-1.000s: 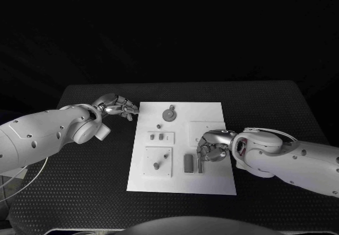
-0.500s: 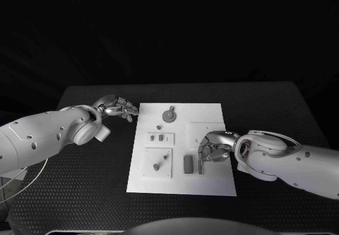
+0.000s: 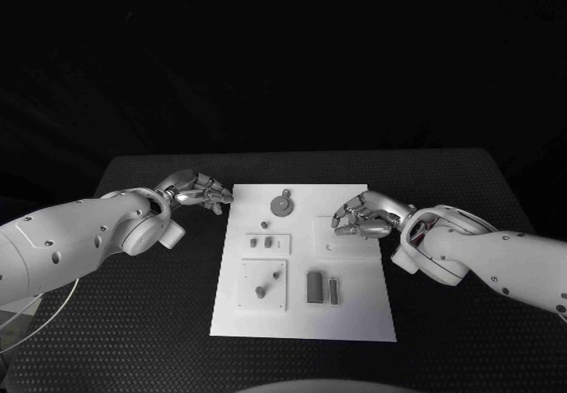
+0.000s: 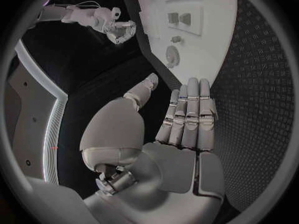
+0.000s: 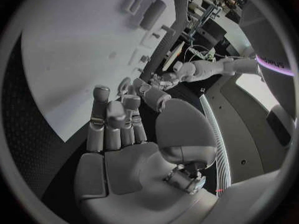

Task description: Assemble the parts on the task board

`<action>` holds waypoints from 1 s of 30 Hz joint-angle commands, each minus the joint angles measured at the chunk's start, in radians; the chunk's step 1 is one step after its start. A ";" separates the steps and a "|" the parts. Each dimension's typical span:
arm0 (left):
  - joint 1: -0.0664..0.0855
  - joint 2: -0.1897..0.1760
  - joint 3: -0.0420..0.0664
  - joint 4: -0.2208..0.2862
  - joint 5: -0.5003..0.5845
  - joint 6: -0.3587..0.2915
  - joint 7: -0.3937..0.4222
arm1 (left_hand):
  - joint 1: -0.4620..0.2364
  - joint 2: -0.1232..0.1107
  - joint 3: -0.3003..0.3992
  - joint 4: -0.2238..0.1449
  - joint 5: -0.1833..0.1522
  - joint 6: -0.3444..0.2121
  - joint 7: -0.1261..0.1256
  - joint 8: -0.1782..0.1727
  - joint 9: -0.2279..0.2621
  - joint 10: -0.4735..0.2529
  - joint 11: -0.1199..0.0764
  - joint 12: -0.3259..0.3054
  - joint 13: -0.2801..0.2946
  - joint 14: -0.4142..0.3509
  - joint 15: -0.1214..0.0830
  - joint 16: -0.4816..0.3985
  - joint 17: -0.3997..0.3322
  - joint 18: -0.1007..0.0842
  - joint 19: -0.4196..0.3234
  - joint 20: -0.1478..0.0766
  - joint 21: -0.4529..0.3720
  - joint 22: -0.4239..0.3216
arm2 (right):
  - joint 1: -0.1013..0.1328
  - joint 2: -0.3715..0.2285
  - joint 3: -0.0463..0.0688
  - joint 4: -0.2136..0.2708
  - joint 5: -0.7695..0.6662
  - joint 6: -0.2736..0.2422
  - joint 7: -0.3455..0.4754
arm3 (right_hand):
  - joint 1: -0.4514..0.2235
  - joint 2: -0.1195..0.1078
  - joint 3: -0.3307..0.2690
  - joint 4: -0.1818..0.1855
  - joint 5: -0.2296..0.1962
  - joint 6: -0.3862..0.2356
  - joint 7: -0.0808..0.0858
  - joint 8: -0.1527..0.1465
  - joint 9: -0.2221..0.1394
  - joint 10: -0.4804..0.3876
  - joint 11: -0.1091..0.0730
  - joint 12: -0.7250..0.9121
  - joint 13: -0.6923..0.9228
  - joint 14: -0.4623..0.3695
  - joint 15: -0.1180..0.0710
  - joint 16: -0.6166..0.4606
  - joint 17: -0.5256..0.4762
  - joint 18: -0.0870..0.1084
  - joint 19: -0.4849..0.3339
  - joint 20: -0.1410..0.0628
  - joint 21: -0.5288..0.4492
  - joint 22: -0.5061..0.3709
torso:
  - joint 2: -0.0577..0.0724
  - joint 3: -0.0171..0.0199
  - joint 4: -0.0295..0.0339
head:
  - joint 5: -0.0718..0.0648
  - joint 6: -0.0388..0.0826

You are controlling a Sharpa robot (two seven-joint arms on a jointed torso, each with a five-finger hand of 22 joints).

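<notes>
1. The black table (image 3: 142,327) fills the lower half of the head view, with wide bare mat on both sides of the white board (image 3: 355,323) and in front of it. Less room is left behind the board's far edge.

2. The board sits in the middle of the frame, long side running away from the robot. The whole picture has shifted a little since a second ago, so the board only seems to have moved.

3. The right hand (image 3: 360,219) has changed most. A second ago it was low over the board's lower right, near the two upright blocks; now it hangs higher in the frame, over the board's right edge. Its fingers are curled in, and they hold nothing.

4. The left hand (image 3: 198,190) stays at the board's upper left corner, just off its edge, much as before. In its wrist view the fingers (image 4: 190,109) lie straight and side by side with the thumb apart, holding nothing.

5. The parts on the board, counted:
   - one round disc (image 3: 283,204) near the top middle;
   - two blocks (image 3: 321,287) standing side by side at the lower middle;
   - two small pieces (image 3: 262,241) in a raised plate at centre left;
   - two pegs (image 3: 267,284) on a square plate at lower left.
</notes>
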 commanded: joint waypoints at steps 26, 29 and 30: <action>0.037 0.122 0.004 -0.191 0.361 -0.129 0.104 | 0.004 0.013 0.021 -0.006 -0.003 -0.058 0.003 -0.024 -0.013 -0.139 0.027 -0.009 -0.061 -0.261 0.100 -0.212 -0.097 0.010 -0.199 0.094 -0.003 -0.100 | -0.014 0.329 0.097 -0.645 0.655 0.235 0.291 | -0.104 0.073 -0.053 -0.008 0.005 -0.176 0.091 -0.064 -0.056 -0.147 0.127 -0.733 -0.600 -0.259 0.172 -0.729 -0.218 -0.048 -0.417 0.163 -0.390 -0.149 | -0.092 -0.0119 -0.0294 | -0.010 0.256; 0.045 0.156 0.005 -0.244 0.404 -0.115 0.115 | -0.003 0.008 0.022 0.001 -0.002 -0.063 -0.001 -0.024 -0.012 -0.158 0.024 -0.009 -0.072 -0.291 0.106 -0.232 -0.111 0.004 -0.229 0.103 -0.005 -0.117 | -0.014 0.352 0.105 -0.686 0.693 0.229 0.296 | -0.135 0.085 -0.076 0.005 0.004 -0.205 0.086 -0.074 -0.071 -0.212 0.154 -0.809 -0.659 -0.413 0.257 -0.877 -0.269 -0.089 -0.563 0.189 -0.481 -0.176 | -0.097 -0.0125 -0.0319 | -0.013 0.271; 0.048 0.167 0.005 -0.258 0.407 -0.104 0.117 | -0.007 0.005 0.020 0.002 -0.003 -0.069 -0.004 -0.026 -0.012 -0.168 0.023 -0.009 -0.077 -0.304 0.108 -0.239 -0.117 0.001 -0.242 0.106 -0.005 -0.123 | -0.014 0.357 0.106 -0.697 0.695 0.225 0.299 | -0.142 0.085 -0.082 0.009 0.004 -0.213 0.086 -0.076 -0.075 -0.235 0.161 -0.830 -0.676 -0.470 0.277 -0.922 -0.289 -0.095 -0.583 0.192 -0.495 -0.180 | -0.101 -0.0126 -0.0323 | -0.012 0.272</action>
